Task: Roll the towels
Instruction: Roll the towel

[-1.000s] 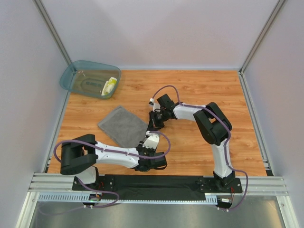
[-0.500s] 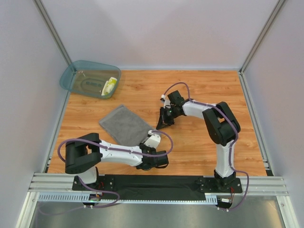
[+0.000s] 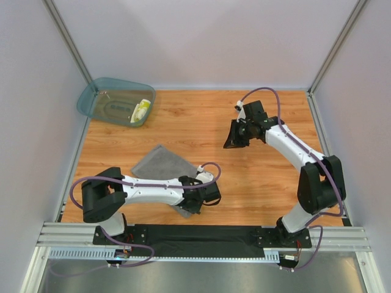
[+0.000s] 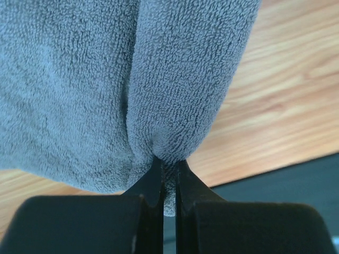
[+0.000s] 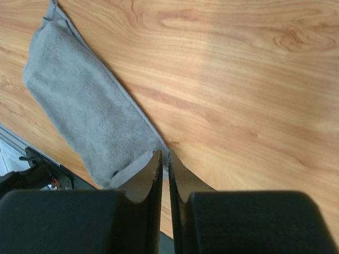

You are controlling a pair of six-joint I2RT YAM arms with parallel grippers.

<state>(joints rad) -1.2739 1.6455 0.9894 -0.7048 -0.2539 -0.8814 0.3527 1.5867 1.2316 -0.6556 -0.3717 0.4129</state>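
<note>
left gripper (image 4: pixel 168 168) was pinched tight on a fold of the grey towel (image 4: pixel 69 79), bunched just beyond its tips; right gripper (image 5: pixel 164 157) was all but closed, empty.

place: robot lab cell | evidence: plain white panels (image 3: pixel 201 43), aluminium rail (image 3: pixel 67 235), wood-grain table (image 3: pixel 256 183)

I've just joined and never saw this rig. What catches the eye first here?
The left gripper, at the near edge, pinches a fold of the grey towel. The right gripper hangs empty farther right, and a yellow-and-white cloth lies in the teal tub, far left corner.
</note>
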